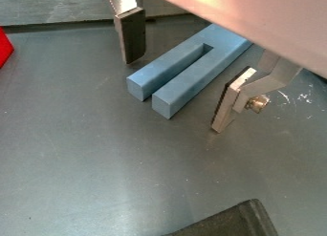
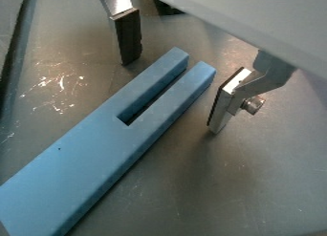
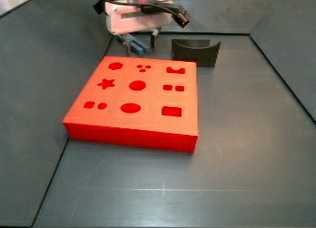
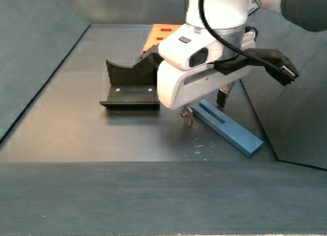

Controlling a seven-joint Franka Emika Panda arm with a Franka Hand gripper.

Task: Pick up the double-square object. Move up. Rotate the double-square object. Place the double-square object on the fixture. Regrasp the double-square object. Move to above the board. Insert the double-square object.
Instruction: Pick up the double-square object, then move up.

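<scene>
The double-square object (image 1: 192, 73) is a grey-blue bar with a slot down one end. It lies flat on the grey floor in both wrist views (image 2: 121, 135) and shows in a side view (image 4: 232, 131). My gripper (image 1: 179, 82) is open and low over its slotted end, also seen at the gripper (image 2: 177, 82). One finger stands on each side of the bar, apart from it. The dark pad (image 1: 129, 36) is on one flank and the silver fingertip (image 1: 231, 104) on the other. In a side view the gripper (image 4: 192, 112) hangs just beside the fixture (image 4: 128, 85). The board (image 3: 136, 93) lies in front.
The fixture (image 3: 195, 49) stands behind the board's far right corner. A red corner of the board (image 1: 4, 44) shows in a wrist view. Grey walls (image 3: 278, 66) ring the floor, and the bar lies close to one wall (image 4: 274, 106).
</scene>
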